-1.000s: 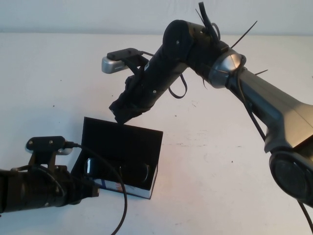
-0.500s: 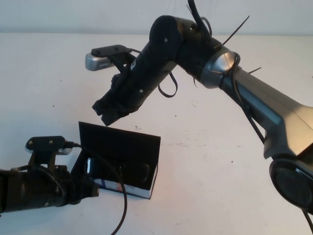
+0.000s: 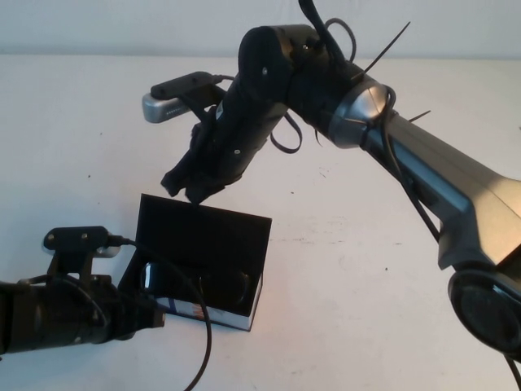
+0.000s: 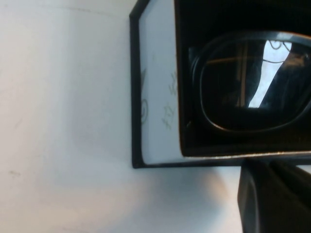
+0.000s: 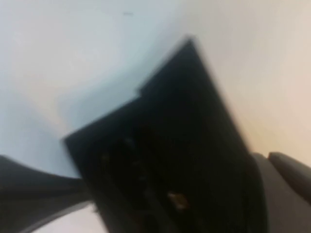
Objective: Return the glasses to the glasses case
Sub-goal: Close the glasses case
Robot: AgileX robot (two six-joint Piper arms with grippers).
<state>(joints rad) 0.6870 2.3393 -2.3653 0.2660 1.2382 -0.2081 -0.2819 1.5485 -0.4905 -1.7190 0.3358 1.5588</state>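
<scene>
Glasses [image 3: 199, 285] lying inside open glasses case [image 3: 203, 244], right gripper [image 3: 191, 186] hovering just above its raised lid, jaws clenched empty, left gripper [image 3: 151, 318] sitting beside the case's end, jaw state unclear.

I see the case [image 3: 202, 265] on the table [image 3: 342, 277], near its front left part. The lid [image 3: 203, 235] stands up at the back of the case. The glasses [image 3: 199, 287] lie inside the case. My left gripper [image 3: 145, 314] is at the front left of the case, right beside it. My right gripper [image 3: 189, 186] is shut, above and behind the lid's top edge.
</scene>
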